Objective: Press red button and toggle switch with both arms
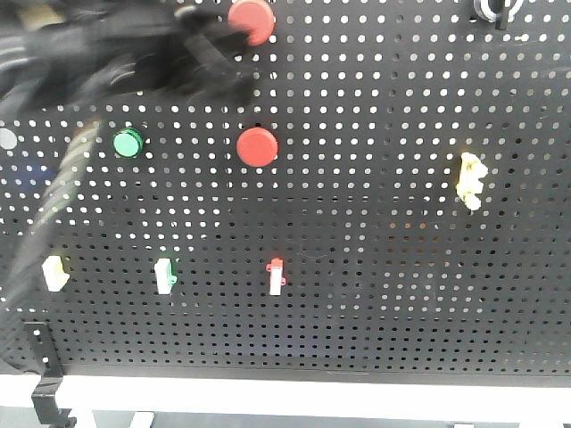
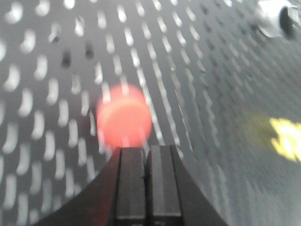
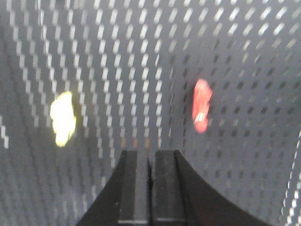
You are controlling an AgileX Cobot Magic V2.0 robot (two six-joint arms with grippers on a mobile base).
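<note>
While the left gripper (image 2: 146,149) holds its fingers pressed flat together, the upper red button (image 2: 123,121) glows just above and slightly left of the tips. It's all blur, so I can't tell whether they touch.

Over to the front view: that upper red button (image 1: 251,20) sits right at the top edge of the pegboard (image 1: 401,294), with the left gripper (image 1: 214,58) a dark smear against the button's lower-left side. Only this view gives the layout. The lower red button (image 1: 257,146) is straight below the upper one, the green button (image 1: 128,141) below and to the left, and the red toggle switch (image 1: 277,275) further down again. To the right there's plenty of open board, out to a yellow piece (image 1: 470,180).

Only the right wrist view catches the right gripper (image 3: 150,153), fingers closed together. The red toggle switch (image 3: 201,104) is up and to the right of its tips, clearly apart.
</note>
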